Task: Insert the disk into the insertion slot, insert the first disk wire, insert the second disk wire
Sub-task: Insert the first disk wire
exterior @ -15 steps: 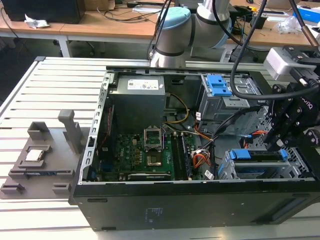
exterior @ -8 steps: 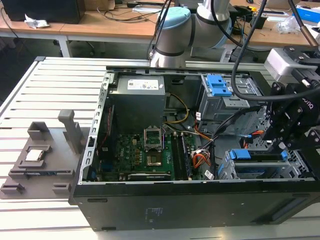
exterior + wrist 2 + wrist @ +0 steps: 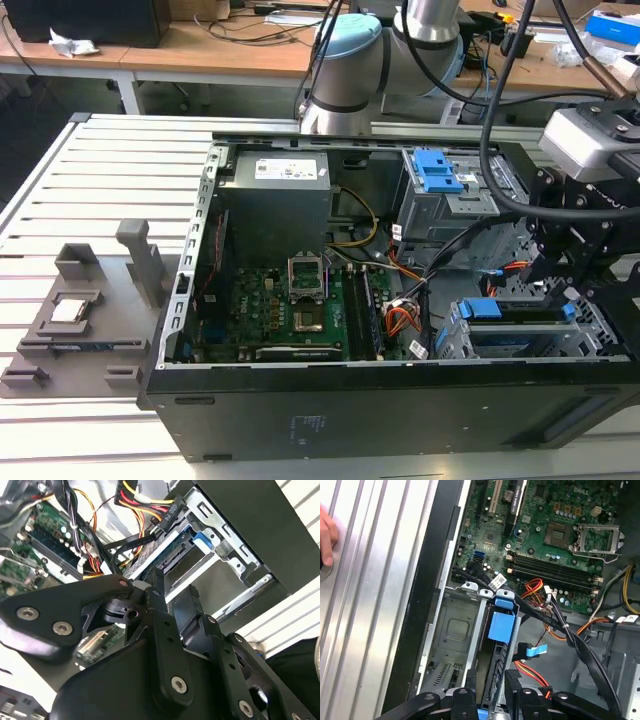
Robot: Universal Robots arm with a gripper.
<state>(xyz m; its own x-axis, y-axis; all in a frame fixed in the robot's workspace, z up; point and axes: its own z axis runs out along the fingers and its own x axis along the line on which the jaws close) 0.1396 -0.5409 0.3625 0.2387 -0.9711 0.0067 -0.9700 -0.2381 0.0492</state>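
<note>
Black gripper [image 3: 487, 686], fingers spread apart, hangs just above the slot [image 3: 451, 630], a low silver perforated cage in a corner of the open computer case [image 3: 330, 415], at the exterior view's right. The disk [image 3: 495, 652] stands on edge inside the slot, framed in bright blue. In the second wrist view, a black plug [image 3: 167, 515] on red, yellow and black wires hangs near the disk's connector edge, apart from it. A green motherboard [image 3: 290, 310] covers part of the case floor. The case lies on a slatted metal table [image 3: 90, 180]. A person's hand [image 3: 326, 535] lies on the table.
</note>
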